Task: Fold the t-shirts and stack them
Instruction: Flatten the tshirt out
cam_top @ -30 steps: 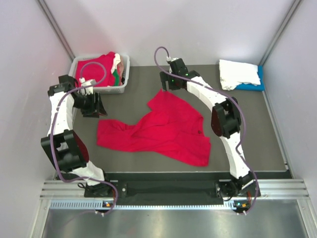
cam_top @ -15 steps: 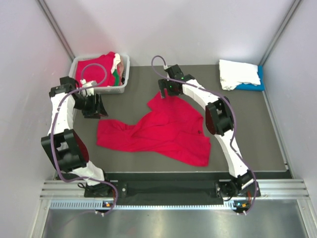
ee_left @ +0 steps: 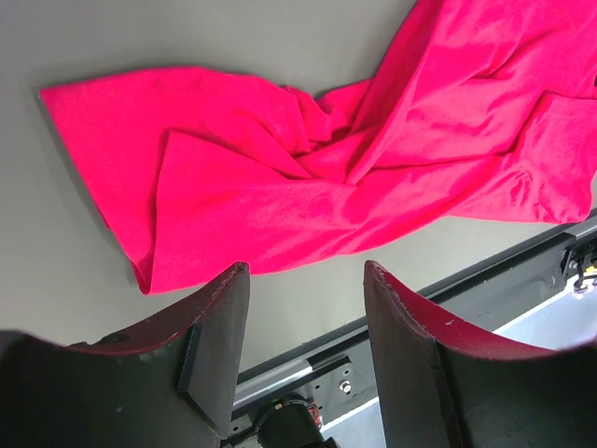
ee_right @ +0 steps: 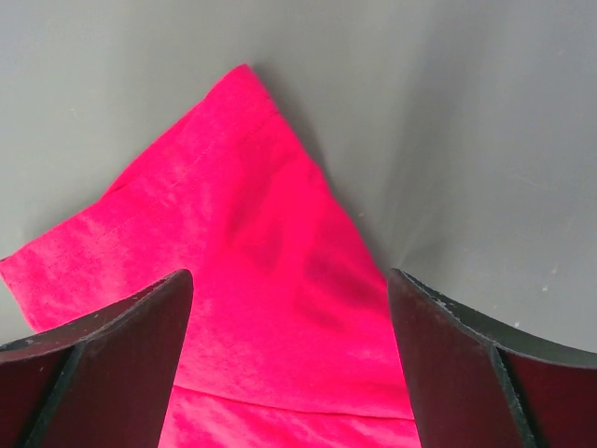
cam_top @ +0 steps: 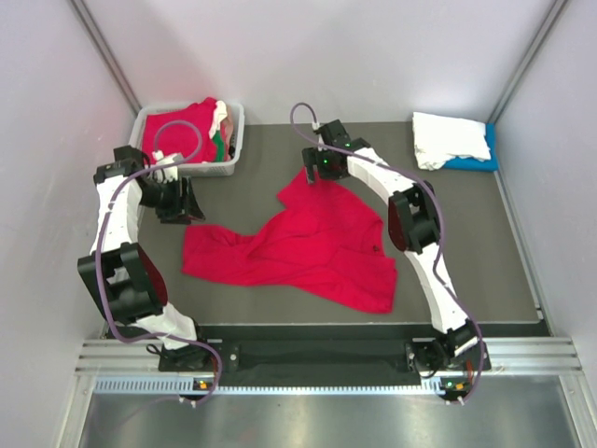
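Released, my right claw (ee_right: pixel 289 276) hangs over the red t-shirt (cam_top: pixel 308 245); my left claw (ee_left: pixel 305 269), also released, hovers near the left edge of the bench (cam_top: pixel 466 245).

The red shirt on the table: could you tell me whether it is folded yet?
Not folded. The red shirt lies spread out and rumpled, with twisted creases across its middle.

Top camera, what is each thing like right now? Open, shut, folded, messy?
Red t-shirt: unfolded, rumpled, lying on the table.
Left tool: open, empty.
Right tool: open, empty, over the shirt's far corner.
White t-shirt: folded, top of the stack.
Blue t-shirt: bottom of the stack, mostly covered.
Tub: heaped with red cloth.
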`<state>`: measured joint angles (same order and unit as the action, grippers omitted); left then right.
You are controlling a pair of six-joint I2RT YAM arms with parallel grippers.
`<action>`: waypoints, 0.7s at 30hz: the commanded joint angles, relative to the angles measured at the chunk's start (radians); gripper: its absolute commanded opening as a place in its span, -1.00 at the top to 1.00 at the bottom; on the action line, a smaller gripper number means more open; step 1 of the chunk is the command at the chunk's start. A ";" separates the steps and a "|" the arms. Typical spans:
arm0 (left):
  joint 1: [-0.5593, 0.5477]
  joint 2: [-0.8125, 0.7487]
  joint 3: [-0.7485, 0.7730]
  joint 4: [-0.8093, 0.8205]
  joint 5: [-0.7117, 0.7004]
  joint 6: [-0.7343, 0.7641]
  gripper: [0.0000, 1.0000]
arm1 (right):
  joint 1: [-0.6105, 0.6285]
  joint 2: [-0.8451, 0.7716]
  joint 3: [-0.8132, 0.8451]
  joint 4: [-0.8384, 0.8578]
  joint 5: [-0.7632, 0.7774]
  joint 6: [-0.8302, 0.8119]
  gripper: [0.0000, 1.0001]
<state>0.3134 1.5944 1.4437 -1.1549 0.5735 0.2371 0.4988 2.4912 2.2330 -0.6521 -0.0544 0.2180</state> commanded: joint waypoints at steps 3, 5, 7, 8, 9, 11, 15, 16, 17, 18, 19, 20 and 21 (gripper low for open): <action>0.004 -0.017 -0.014 0.040 0.026 0.016 -0.14 | -0.043 -0.008 0.042 0.016 -0.007 -0.003 -0.69; 0.004 -0.019 -0.016 0.040 0.026 0.016 -0.14 | -0.045 -0.005 0.048 0.012 -0.002 -0.008 -0.69; 0.003 -0.022 -0.019 0.041 0.029 0.016 -0.14 | -0.045 -0.002 0.050 0.014 -0.002 -0.006 -0.69; 0.003 -0.021 -0.019 0.041 0.032 0.015 -0.14 | -0.043 0.001 0.051 0.016 -0.002 -0.003 -0.69; 0.004 -0.021 -0.019 0.043 0.032 0.013 -0.14 | -0.042 0.006 0.051 0.014 -0.005 0.000 -0.61; 0.004 -0.021 -0.019 0.043 0.034 0.011 -0.14 | -0.043 0.017 0.051 0.011 -0.025 0.001 -0.44; 0.003 -0.022 -0.013 0.041 0.034 0.013 -0.14 | -0.022 0.018 0.022 0.012 -0.030 -0.002 -0.40; 0.003 -0.022 -0.011 0.041 0.035 0.011 -0.14 | -0.016 0.014 0.013 0.017 -0.028 -0.003 -0.41; 0.004 -0.021 -0.008 0.043 0.037 0.011 -0.14 | -0.011 0.009 0.005 0.020 -0.025 -0.006 -0.41; 0.003 -0.019 -0.008 0.041 0.040 0.010 -0.14 | -0.002 0.009 -0.001 0.022 -0.019 -0.008 -0.43; 0.004 -0.020 -0.006 0.040 0.042 0.010 -0.14 | 0.001 0.008 -0.003 0.023 -0.016 -0.008 -0.43; 0.003 -0.019 -0.005 0.040 0.042 0.010 -0.14 | 0.006 0.008 -0.004 0.022 -0.016 -0.009 -0.45; 0.004 -0.019 -0.003 0.040 0.043 0.010 -0.14 | 0.010 0.008 -0.004 0.022 -0.015 -0.009 -0.46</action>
<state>0.3134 1.5944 1.4303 -1.1442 0.5861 0.2371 0.4747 2.5053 2.2330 -0.6445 -0.0654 0.2169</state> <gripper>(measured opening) 0.569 0.719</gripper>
